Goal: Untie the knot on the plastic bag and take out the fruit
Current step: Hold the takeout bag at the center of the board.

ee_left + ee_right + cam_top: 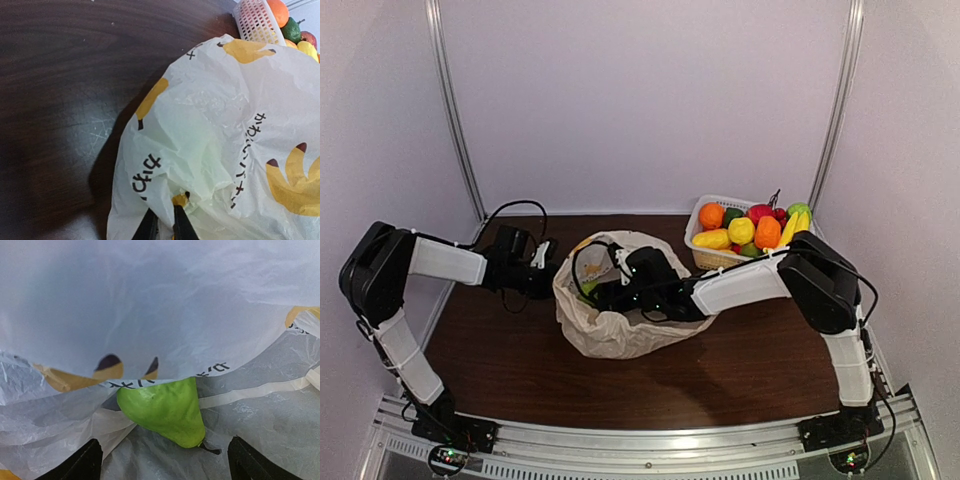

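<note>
Crinkly plastic bag point(225, 125), glossy wood table point(60, 100)

the plastic bag point(620, 330) is translucent cream-white, printed with yellow bananas tipped dark brown and lines of black japanese lettering. inside it lies a bright light-green pear point(167, 410) with a dark stem end. the table point(750, 370) is dark brown wood grain. at its far right corner the white lattice basket point(705, 258) holds orange, yellow, red and green fruit point(741, 231). both arms point(740, 285) have white links and black joints.
</note>
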Controlling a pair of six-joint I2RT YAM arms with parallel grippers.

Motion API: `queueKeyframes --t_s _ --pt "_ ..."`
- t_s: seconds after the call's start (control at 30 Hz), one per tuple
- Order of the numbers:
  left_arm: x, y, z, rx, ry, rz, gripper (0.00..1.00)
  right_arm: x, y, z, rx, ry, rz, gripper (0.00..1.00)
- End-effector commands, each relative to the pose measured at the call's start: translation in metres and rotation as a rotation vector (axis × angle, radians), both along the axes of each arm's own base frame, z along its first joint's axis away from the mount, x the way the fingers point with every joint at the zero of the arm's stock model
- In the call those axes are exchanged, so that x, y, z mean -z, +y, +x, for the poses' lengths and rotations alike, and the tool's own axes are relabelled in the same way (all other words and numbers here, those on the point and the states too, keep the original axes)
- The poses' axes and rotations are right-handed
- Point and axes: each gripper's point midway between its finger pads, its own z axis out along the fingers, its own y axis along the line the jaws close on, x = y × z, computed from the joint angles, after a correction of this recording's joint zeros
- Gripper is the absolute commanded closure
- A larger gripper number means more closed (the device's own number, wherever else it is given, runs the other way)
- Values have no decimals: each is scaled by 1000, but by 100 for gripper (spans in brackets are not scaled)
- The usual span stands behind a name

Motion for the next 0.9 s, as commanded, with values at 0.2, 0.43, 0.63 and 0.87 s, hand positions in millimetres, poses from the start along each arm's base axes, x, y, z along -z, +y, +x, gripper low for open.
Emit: queueKeyframes --t_s 0.2,0.43,0.63,0.87 --pt "8 -10 3 56 5 -29 100 6 21 11 -40 -22 30 11" --pt "12 -26 -3 128 1 -36 100 13 31 13 -82 -41 19 14" --pt "15 -38 -11 186 -5 -40 100 16 35 17 -100 -58 6 15" --pt "25 -34 -13 154 16 2 100 22 36 20 -107 -50 9 37"
